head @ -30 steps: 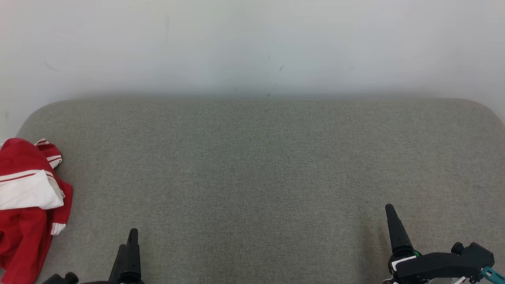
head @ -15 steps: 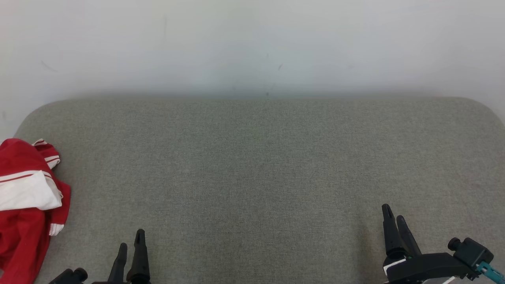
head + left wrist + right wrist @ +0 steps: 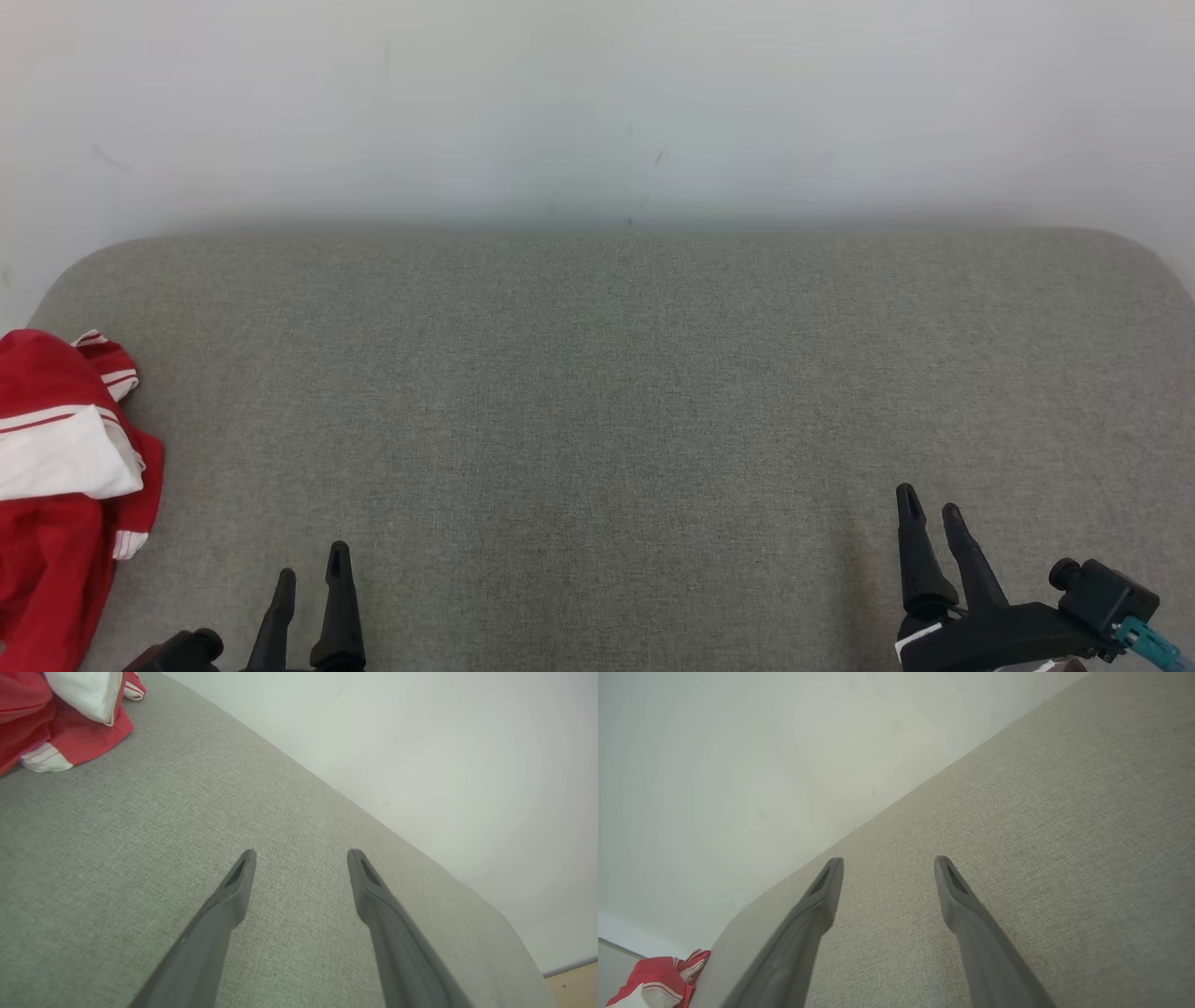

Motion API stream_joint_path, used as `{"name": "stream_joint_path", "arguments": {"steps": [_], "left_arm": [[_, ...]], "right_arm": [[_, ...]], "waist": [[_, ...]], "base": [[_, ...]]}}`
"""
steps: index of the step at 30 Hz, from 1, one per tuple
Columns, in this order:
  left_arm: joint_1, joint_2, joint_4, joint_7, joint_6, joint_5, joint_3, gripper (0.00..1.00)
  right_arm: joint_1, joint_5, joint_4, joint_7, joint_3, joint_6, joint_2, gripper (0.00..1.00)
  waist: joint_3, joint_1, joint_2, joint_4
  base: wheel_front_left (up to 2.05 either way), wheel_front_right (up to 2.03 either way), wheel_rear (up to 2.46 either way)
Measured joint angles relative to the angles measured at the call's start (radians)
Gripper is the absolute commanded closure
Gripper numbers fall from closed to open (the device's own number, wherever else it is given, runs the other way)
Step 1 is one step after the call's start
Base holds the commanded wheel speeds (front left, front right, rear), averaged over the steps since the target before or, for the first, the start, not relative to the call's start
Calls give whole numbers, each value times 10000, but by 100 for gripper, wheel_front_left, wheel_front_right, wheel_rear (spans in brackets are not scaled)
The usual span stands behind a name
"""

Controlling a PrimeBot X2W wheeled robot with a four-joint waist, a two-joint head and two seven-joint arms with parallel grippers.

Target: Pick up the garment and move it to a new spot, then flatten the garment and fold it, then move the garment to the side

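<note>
At nine o'clock the garment (image 3: 56, 485) lies bunched; left end effector (image 3: 311, 560) and right end effector (image 3: 928, 499), both spread, may pinch one layer

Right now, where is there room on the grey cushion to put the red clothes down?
The whole middle of the grey cushion is bare, from the wall down to the left end effector and right end effector. The right end is bare too. Crowded only at the left edge, where the red garment lies bunched.
</note>
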State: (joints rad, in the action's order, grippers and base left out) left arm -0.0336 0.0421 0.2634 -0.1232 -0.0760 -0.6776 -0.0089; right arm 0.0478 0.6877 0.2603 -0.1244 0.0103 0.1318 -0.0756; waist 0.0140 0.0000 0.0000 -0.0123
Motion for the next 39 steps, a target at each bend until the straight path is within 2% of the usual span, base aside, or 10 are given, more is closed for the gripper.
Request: {"name": "stream_joint_path", "arguments": {"steps": [39], "left_arm": [[302, 40, -416, -926, 407, 3645, -422, 0]], "right_arm": [[-81, -3661, -50, -922, -25, 0, 25, 0]], "waist": [[120, 0, 0, -160]], "base": [[0, 0, 0]]}}
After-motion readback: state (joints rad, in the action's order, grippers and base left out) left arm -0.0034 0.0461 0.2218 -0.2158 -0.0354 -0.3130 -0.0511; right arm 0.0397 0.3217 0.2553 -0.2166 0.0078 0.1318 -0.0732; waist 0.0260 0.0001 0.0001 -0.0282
